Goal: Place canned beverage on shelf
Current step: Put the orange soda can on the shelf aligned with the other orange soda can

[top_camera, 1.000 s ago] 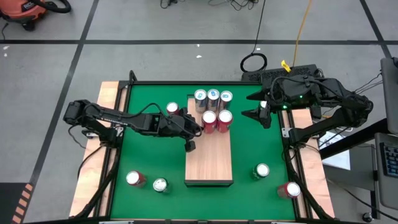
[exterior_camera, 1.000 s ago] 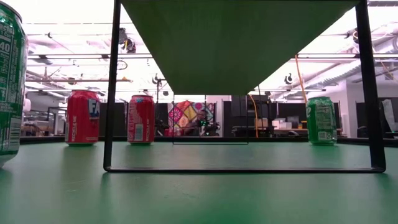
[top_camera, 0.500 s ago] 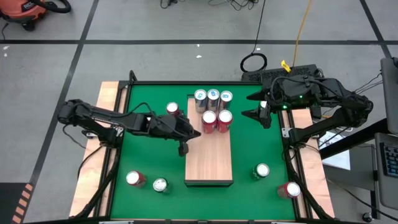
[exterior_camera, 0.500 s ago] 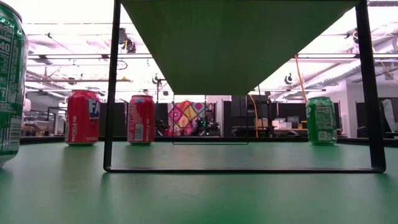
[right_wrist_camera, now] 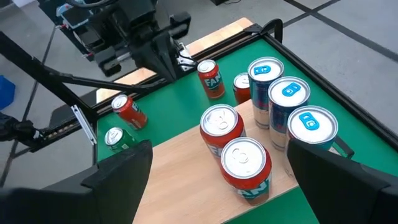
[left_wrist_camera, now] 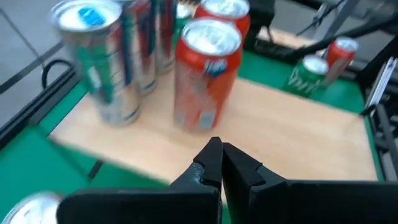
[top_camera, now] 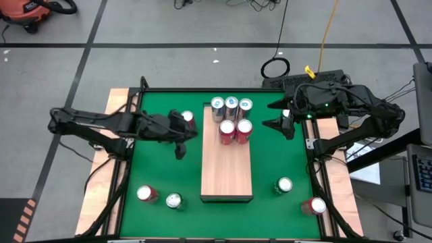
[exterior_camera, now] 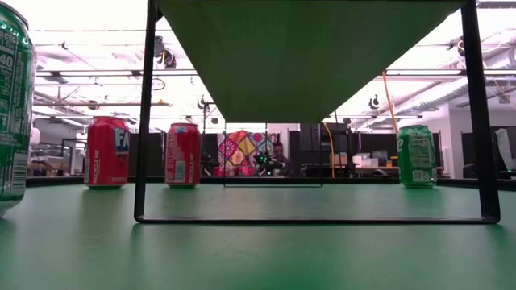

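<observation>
The pale wooden shelf (top_camera: 227,169) stands on thin black legs in the middle of the green table. At its far end stand three silver-blue cans (top_camera: 231,104), with two red cans (top_camera: 235,128) in front of them. In the left wrist view a red can (left_wrist_camera: 205,74) is the nearest one on the shelf (left_wrist_camera: 298,130). My left gripper (top_camera: 179,152) is shut and holds nothing; it hovers over the table just left of the shelf. Close to it a red can (top_camera: 187,117) stands on the table. My right gripper (top_camera: 280,125) hangs open and high, right of the cans.
Loose cans stand on the table: a red one (top_camera: 144,194) and a green one (top_camera: 174,200) at the near left, a green one (top_camera: 284,184) and a red one (top_camera: 316,206) at the near right. The shelf's near half is bare wood. Wooden strips edge the table.
My left gripper has drawn back from the shelf's left edge toward the table's left edge and has risen, rolling a little. It has stayed shut with nothing in it. The cans have kept their places.
</observation>
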